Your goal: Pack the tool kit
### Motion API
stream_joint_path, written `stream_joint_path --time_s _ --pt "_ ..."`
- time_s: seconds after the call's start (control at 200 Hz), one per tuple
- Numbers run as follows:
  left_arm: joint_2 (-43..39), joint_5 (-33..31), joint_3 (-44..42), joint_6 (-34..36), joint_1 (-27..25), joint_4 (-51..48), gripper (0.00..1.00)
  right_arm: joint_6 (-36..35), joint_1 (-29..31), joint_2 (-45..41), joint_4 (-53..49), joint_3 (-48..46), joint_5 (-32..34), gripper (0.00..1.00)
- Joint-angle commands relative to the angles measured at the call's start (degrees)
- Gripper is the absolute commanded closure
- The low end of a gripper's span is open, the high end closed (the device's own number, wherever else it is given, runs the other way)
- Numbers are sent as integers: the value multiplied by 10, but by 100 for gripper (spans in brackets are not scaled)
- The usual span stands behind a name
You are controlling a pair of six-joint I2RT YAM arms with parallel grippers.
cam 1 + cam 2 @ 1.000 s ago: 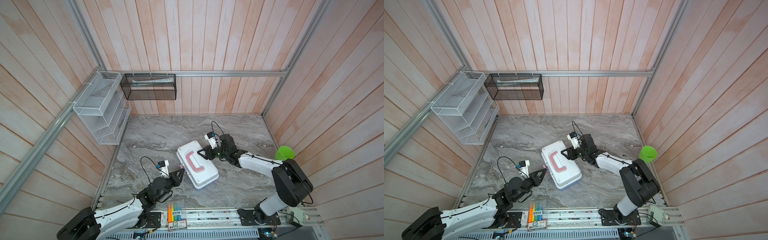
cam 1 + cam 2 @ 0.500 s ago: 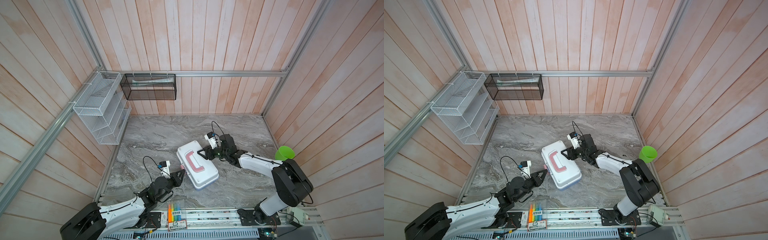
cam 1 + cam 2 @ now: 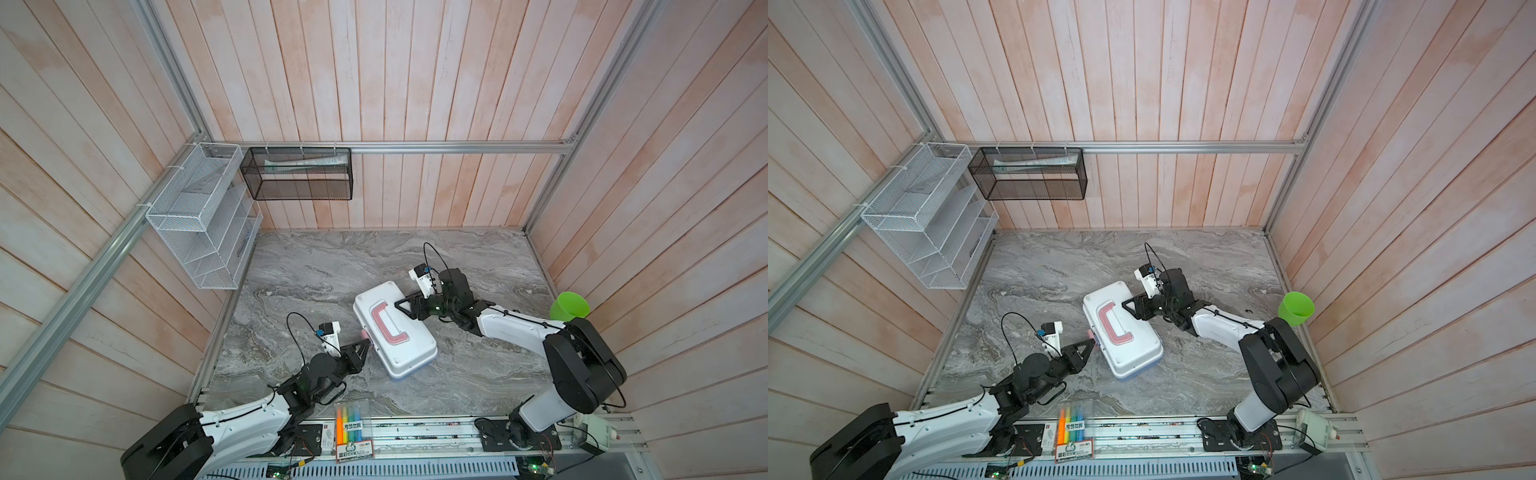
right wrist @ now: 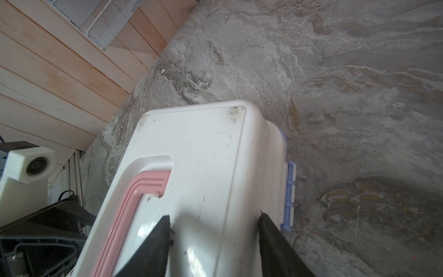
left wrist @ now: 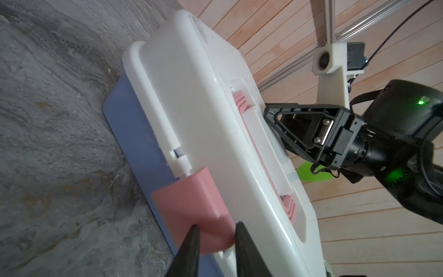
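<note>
The tool kit case [image 3: 405, 353] [image 3: 1133, 353] lies closed on the marble floor, a white lid with a pink C-shaped handle [image 3: 384, 322] over a light blue base [image 5: 129, 120]. My left gripper [image 3: 365, 343] [image 3: 1091, 343] [image 5: 217, 229] is at the case's front side, its two fingers part open at the rounded end of the pink latch [image 5: 191, 199]. From the hinge side my right gripper [image 3: 401, 305] [image 3: 1127, 305] [image 4: 213, 215] reaches over the lid. Its jaws are spread wide, one finger on the lid beside the handle and one at the rear edge. The tools are out of view.
A clear pack of coloured highlighters [image 3: 353, 424] lies on the front rail. A green cup [image 3: 569, 305] stands by the right wall. On the left wall hangs a white wire rack [image 3: 199, 216], and a black mesh basket [image 3: 297, 174] is on the back wall.
My left arm has settled slightly lower toward the floor, its fingertips staying at the latch. The case and the right arm have not moved.
</note>
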Motion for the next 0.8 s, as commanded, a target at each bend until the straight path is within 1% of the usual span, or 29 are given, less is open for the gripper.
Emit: stream_joint_path --time_s 0.0,0.795 --pt "13 7 14 12 -2 13 72 -6 17 32 -86 -30 -6 45" --pt "25 13 27 20 -3 11 74 -6 17 31 -86 -32 -4 45"
